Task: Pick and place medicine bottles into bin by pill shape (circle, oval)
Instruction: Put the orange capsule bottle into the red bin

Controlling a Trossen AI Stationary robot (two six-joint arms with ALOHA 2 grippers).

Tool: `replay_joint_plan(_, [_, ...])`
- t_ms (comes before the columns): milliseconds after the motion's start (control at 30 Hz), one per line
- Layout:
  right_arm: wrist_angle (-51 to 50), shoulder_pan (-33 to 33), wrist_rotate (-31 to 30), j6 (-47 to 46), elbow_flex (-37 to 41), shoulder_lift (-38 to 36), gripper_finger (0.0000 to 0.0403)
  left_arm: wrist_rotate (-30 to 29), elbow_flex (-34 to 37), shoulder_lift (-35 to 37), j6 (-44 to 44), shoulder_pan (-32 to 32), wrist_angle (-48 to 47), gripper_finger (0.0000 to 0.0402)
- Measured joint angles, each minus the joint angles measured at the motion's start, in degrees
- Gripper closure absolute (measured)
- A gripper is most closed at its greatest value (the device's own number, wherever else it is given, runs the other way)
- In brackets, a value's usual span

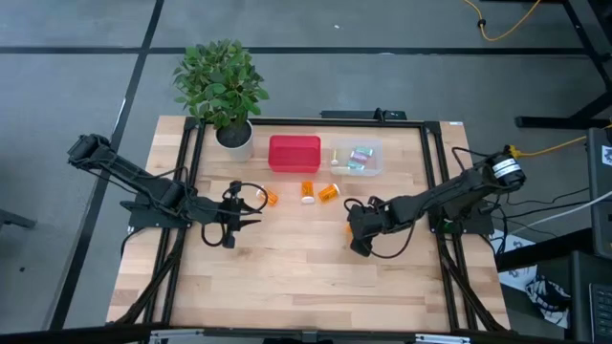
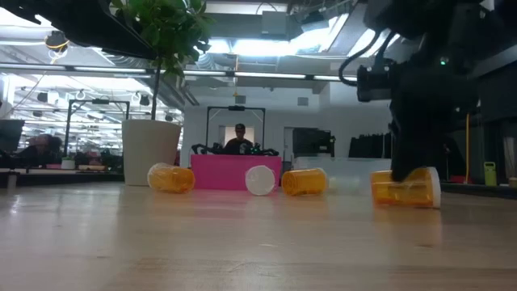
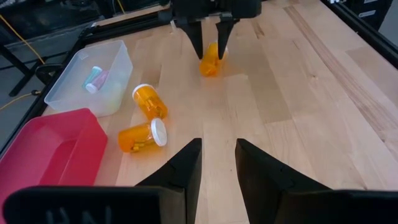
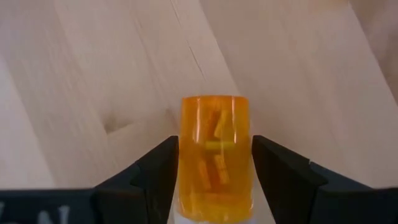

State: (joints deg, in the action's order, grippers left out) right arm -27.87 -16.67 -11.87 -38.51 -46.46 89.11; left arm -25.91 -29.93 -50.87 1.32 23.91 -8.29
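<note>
Grasping an orange pill bottle [image 4: 214,158] lying on the wooden table [image 1: 287,277], the right gripper [image 1: 358,234] has bare boards toward the near edge, the partly open left gripper [image 1: 251,209] waits opposite, and three orange bottles [image 1: 328,192] lie before the red bin [image 1: 295,153] and clear bin [image 1: 357,158].

Bare bench [image 1: 306,277] lies open at the front; three orange bottles [image 1: 307,191] lie before the bins [image 1: 295,153].
</note>
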Motion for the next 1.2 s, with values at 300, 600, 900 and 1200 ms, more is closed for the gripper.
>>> replay_joint_plan(300, [0.3, 0.0, 1.0, 0.1, -0.3, 2.5, 0.0196, 0.0, 0.0, 0.0, 0.0, 0.0, 0.0, 0.0310])
replay_joint_plan(600, [0.0, 0.0, 1.4, 1.6, -0.2, 2.6, 0.0196, 0.0, 0.0, 0.0, 0.0, 0.0, 0.0, 0.0310])
replay_joint_plan(900, [1.9, 0.1, -3.3, 8.5, 0.1, 2.8, 0.0199, 0.0, 0.0, 0.0, 0.0, 0.0, 0.0, 0.0310])
replay_joint_plan(1200, [4.1, 1.9, -5.6, 10.6, -0.2, 2.9, 0.0228, 0.0, 0.0, 0.0, 0.0, 0.0, 0.0, 0.0310])
